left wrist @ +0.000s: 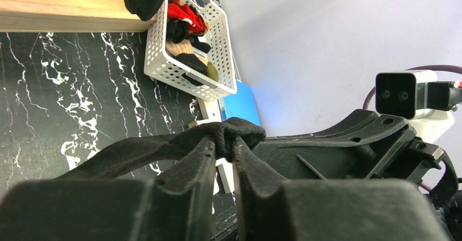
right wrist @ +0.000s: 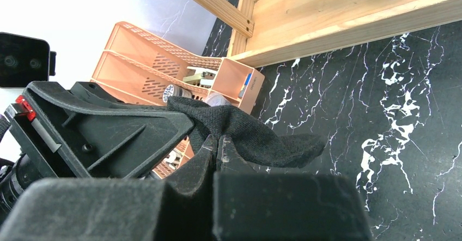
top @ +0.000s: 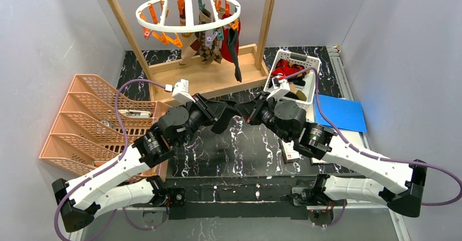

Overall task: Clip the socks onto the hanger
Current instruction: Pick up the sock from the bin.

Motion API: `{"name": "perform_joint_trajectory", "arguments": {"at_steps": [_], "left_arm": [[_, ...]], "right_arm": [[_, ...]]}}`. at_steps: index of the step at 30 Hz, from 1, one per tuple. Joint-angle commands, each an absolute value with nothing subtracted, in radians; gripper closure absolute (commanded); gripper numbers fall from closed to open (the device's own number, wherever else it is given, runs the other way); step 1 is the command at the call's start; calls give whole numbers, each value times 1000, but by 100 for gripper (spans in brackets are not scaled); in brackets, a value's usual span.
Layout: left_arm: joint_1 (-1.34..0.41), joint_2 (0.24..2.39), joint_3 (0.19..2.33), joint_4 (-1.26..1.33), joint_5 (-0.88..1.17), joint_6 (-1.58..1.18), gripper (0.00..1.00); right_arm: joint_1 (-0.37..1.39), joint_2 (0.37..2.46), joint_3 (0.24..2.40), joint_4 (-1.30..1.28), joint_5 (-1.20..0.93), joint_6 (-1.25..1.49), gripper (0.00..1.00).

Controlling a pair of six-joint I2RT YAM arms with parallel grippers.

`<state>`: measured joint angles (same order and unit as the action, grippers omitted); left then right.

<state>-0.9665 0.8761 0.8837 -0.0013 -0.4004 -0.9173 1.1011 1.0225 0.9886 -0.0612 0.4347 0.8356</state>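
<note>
Now the black sock [right wrist: 256, 134] stretches crumpled between both arms, which meet high over the desk [top: 245, 148]. Right gripper [right wrist: 218, 142] is clamped on it, and left gripper [left wrist: 222, 145] pinches its other end.

One hanger [top: 180, 28] at twelve o'clock holds at least three socks [top: 208, 39]. One black sock [right wrist: 256, 137] spans two claws, left claw [left wrist: 223, 145] and right claw [right wrist: 218, 143]. One basket [top: 299, 54] at one o'clock, its heap uncountable. One orange rack [top: 81, 115] at nine.
</note>
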Motion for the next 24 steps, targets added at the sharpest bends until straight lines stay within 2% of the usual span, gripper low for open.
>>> {"name": "perform_joint_trajectory", "arguments": {"at_steps": [1,3,14,19,22,24], "left_arm": [[-973,863,905,-17,-454,-906,91],[-973,855,903,-27,-445,-898,100],[-973,831,912,-85,-358,-870,100],[-973,811,913,-105,-335,-846,100],[-973,805,910,-104,-333,-837,100],[-973,803,911,-108,-335,-833,100]], "right_arm": [[1104,1003,986,-23,448,842,99],[1104,999,989,-40,467,842,99],[1104,1042,1070,-213,527,834,99],[1104,1049,1097,-237,485,768,98],[1104,1057,1113,-239,421,724,84],[1104,1060,1121,-237,383,706,66]]}}
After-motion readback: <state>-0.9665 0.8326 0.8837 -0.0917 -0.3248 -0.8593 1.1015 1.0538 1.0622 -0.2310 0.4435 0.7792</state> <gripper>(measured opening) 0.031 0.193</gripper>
